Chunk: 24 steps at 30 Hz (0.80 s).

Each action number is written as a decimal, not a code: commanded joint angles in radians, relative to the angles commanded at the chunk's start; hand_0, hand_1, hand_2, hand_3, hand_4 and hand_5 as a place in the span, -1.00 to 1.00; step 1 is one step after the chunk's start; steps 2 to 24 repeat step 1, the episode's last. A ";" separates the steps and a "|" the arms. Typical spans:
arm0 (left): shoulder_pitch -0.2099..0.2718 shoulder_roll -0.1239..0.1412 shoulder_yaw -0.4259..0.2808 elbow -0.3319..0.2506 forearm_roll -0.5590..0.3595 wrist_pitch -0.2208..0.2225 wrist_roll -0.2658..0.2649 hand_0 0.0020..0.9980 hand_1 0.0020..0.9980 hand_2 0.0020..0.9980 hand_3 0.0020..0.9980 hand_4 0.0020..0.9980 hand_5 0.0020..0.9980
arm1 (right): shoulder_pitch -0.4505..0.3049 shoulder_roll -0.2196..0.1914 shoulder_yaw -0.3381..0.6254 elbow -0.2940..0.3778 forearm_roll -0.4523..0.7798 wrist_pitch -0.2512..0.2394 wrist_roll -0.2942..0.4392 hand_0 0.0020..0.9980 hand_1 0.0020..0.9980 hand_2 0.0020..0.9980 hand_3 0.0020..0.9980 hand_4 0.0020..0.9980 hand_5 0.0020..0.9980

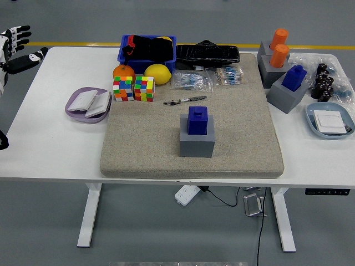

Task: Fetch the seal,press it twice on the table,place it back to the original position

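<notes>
One blue seal (pixel 197 120) sits upright in its grey block (pixel 197 142) mid-mat, nothing gripping it. Left hand (pixel 13 40) hovers far off at the table's corner, fingers spread, empty. Any grab should pinch the seal's sides and lift straight up, so the block stays put

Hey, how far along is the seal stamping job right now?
The blue seal sits in its grey holder at the middle of the mat, which fits either a seal waiting to be fetched or one already put back. No stamp marks can be made out. Nothing is in hand: the left hand is open at the table's far-left edge, away from the seal. The right hand is out of view.
</notes>
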State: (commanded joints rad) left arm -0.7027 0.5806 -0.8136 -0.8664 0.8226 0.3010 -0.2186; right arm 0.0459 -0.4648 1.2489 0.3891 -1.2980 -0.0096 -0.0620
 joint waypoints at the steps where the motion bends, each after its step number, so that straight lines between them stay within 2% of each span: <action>1: -0.001 0.000 0.000 0.000 0.001 0.000 0.000 0.73 0.71 0.72 0.70 0.60 -0.66 | 0.000 0.000 0.000 0.000 0.000 0.001 -0.001 -1.00 -1.00 -1.00 -1.00 0.17 -1.00; 24: -0.001 0.000 0.000 0.000 0.001 0.000 0.000 0.73 0.71 0.72 0.70 0.60 -0.66 | 0.000 0.000 0.000 0.000 0.000 0.001 -0.001 -1.00 -1.00 -1.00 -1.00 0.17 -1.00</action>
